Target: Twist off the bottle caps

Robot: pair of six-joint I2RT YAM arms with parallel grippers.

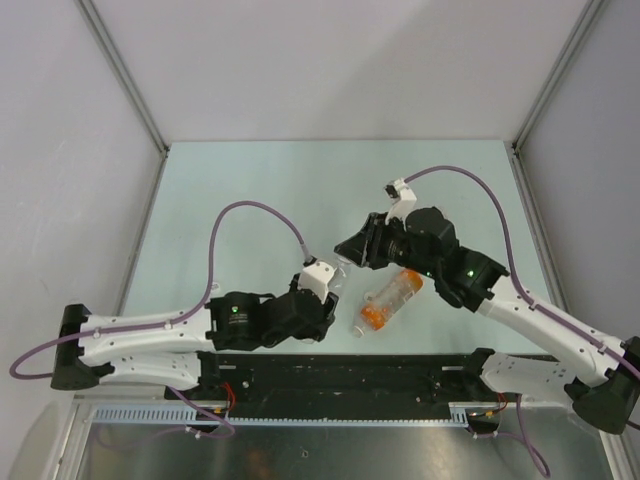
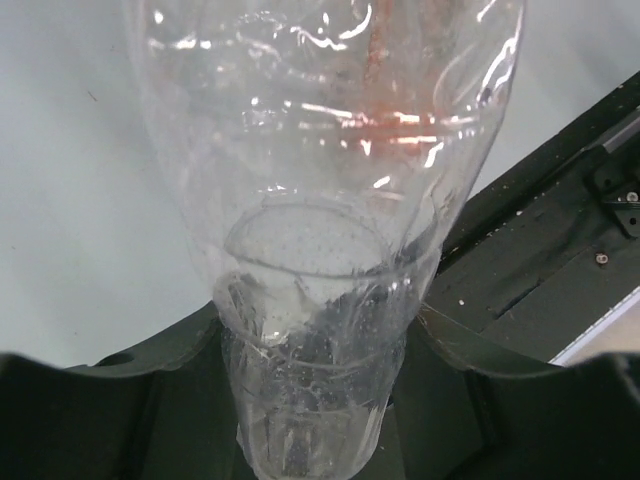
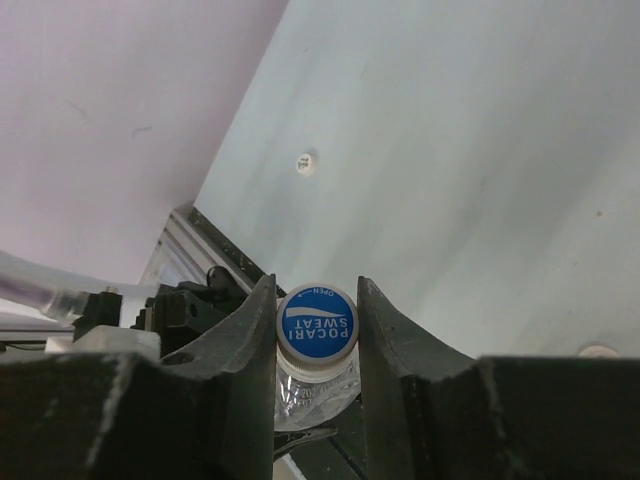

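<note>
The left gripper (image 2: 312, 400) clamps the clear bottle (image 2: 320, 150) steady so the right gripper (image 3: 317, 335), pinching its cap (image 3: 317, 320), can twist it off.

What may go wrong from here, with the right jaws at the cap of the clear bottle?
The right jaws touch the small blue-topped cap only at its sides, so they may slip when twisting. The left jaws grip the clear bottle at one end; it may crush or turn with the cap.

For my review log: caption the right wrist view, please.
Right gripper pinches the blue-topped Pocari Sweat cap on the clear bottle; a loose white cap lies on the table beyond.
</note>
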